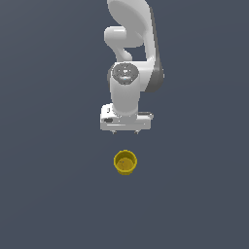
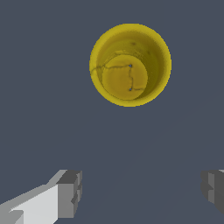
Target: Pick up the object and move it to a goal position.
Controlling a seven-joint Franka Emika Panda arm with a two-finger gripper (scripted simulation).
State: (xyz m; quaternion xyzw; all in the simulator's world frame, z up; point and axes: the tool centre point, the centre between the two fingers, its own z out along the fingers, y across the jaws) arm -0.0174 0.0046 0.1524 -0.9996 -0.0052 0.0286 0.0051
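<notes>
Since its jaws stand wide and empty, the gripper should first centre over the yellow cup, which sits upright ahead of the fingertips, apart from them, then descend squarely astride its rim.

Flat, even, rather dim light — no cast shadows on the counter, no glare; renders soft, slightly pixelated.
</notes>
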